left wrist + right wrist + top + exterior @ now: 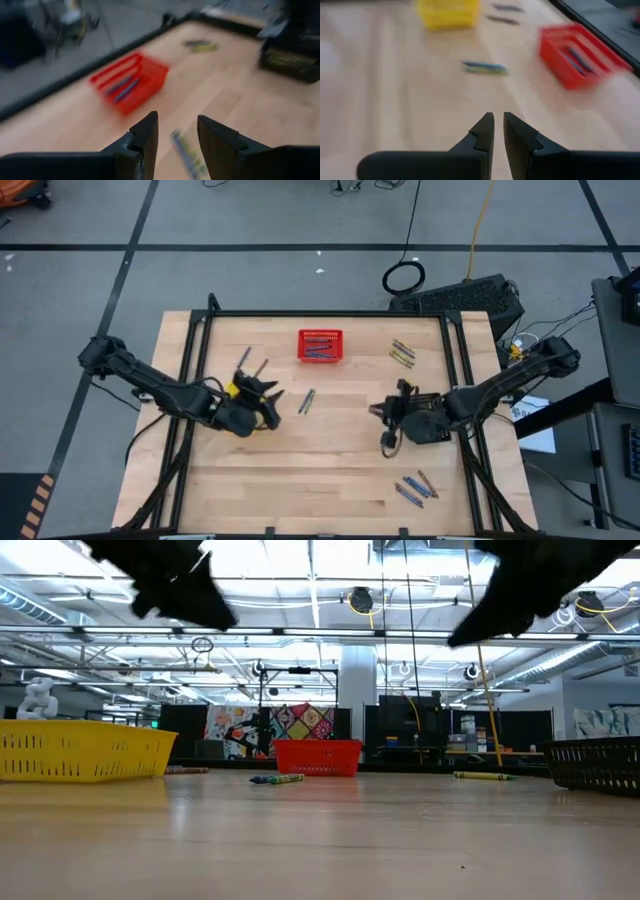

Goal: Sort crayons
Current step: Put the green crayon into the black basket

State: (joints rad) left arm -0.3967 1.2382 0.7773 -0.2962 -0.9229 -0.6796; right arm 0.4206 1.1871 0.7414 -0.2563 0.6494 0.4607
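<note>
The crayons lie in small groups on the wooden table. A blue and yellow-green pair (306, 401) is at the middle, yellow-green ones (402, 353) are far right, blue ones (415, 487) near right, and a blue and a brown one far left. More blue crayons (318, 350) lie in the red basket (320, 335). My left gripper (274, 396) hangs open above the table, just left of the middle pair (186, 150); nothing is between its fingers (177, 135). My right gripper (378, 412) hangs shut and empty (498, 127) to the right of that pair (485, 67).
A yellow mesh basket (80, 752) stands on the left, mostly hidden under my left arm in the high view. A black basket (597, 762) stands on the right under my right arm. A black frame (330, 313) runs along the table's far edge and sides.
</note>
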